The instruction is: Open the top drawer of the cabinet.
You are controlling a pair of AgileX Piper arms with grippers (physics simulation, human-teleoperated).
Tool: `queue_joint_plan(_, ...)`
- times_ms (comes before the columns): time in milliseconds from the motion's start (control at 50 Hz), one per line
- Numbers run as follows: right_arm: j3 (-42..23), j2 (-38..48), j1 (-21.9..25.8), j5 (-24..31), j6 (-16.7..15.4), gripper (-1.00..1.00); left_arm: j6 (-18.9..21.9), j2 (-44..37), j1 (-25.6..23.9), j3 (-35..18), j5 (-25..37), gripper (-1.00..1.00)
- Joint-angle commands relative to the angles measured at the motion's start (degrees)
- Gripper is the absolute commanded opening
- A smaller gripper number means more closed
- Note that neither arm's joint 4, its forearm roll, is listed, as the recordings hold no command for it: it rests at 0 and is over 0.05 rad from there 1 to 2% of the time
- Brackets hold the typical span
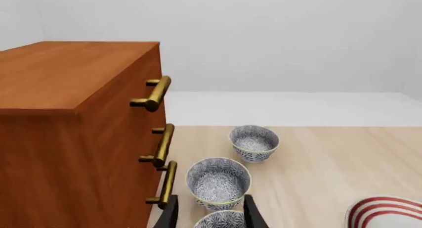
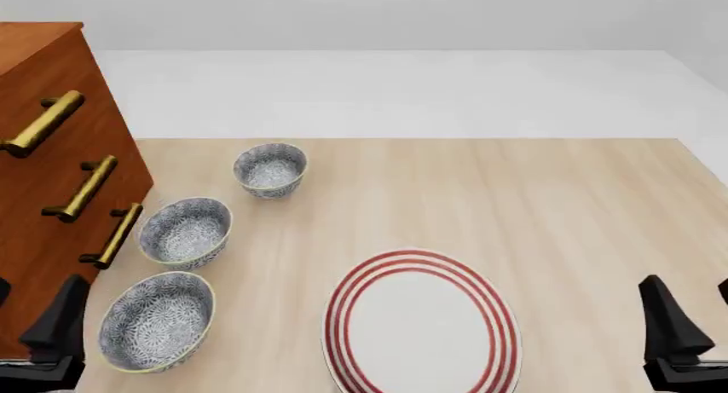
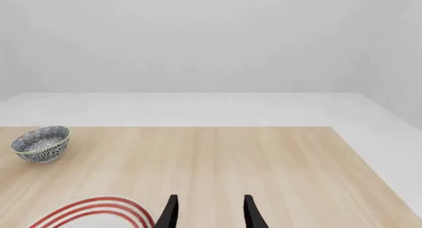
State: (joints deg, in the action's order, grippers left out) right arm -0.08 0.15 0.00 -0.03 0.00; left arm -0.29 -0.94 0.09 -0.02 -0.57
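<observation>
Reddish-brown wood makes up the cabinet, which is seen at the 9 o'clock edge of the worktop in the front view, its front turned toward 3 o'clock. The top drawer is flush with the cabinet front, and its brass bar handle is carried on two short posts, the bar's long axis lying level along the drawer front. Two lower handles are set beneath it. The left gripper is held low near the cabinet's base, its jaws parted and grasping nothing. Three patterned bowls are lined up just beside the cabinet front: the near bowl at 7 o'clock, the middle bowl, and the far bowl toward 11 o'clock; nothing is seen inside them. A red-ringed white plate is set at 6 o'clock, bare. The right gripper is held at 4 o'clock, jaws parted, nothing between them.
</observation>
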Motion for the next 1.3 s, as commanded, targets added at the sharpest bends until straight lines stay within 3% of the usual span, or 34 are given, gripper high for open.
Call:
queue_joint_plan(20,-0.17,0.31,0.00,-0.07,0.00,1.00,-0.57,-2.13,0.28,0.01,-1.16,1.00)
queue_joint_plan(400,-0.16,0.32,0.01,-0.07,0.01,1.00,1.79,0.89,1.17,-0.16,0.80,1.00)
queue_joint_plan(440,-0.16,0.32,-0.01,-0.07,0.00,1.00,3.67,0.91,1.07,-0.23,0.30,1.00)
queue_joint_plan(460,-0.16,0.31,-0.01,-0.07,0.01,1.00,7.90,0.92,1.29,-0.61,-1.30,1.00)
queue_joint_plan(480,-0.16,0.32,0.01,-0.07,0.00,1.00,9.55,0.93,1.01,-0.52,-1.92,1.00)
queue_joint_plan(640,-0.17,0.31,0.00,-0.07,0.00,1.00,15.48,0.93,1.03,-1.28,-3.39,1.00)
queue_joint_plan(680,-0.17,0.30,-0.01,-0.07,0.01,1.00,21.20,0.93,-0.09,-0.83,-4.80,1.00)
queue_joint_plan(800,-0.16,0.32,-0.01,-0.07,0.02,1.00,23.47,0.93,0.04,-0.90,-4.99,1.00)
queue_joint_plan(820,-0.17,0.31,0.00,-0.07,0.00,1.00,26.25,0.93,-0.31,-0.46,-6.34,1.00)
queue_joint_plan(880,-0.16,0.32,-0.01,-0.07,0.02,1.00,25.82,0.93,0.04,-1.14,-5.75,1.00)
queue_joint_plan(900,-0.17,0.30,0.00,-0.07,0.00,1.00,28.12,0.93,-0.67,-0.59,-6.97,1.00)
queue_joint_plan(980,-0.17,0.31,0.00,-0.07,0.00,1.00,31.08,0.93,-0.81,-0.12,-8.11,1.00)
queue_joint_plan(1080,-0.16,0.32,0.01,-0.07,0.00,1.00,32.50,0.93,-1.09,-0.04,-8.37,1.00)
queue_joint_plan(1140,-0.16,0.31,-0.01,-0.07,0.01,1.00,36.01,0.93,-1.54,0.01,-9.35,1.00)
queue_joint_plan(1300,-0.16,0.31,0.00,-0.07,0.01,1.00,39.77,0.92,-1.52,-0.01,-9.41,1.00)
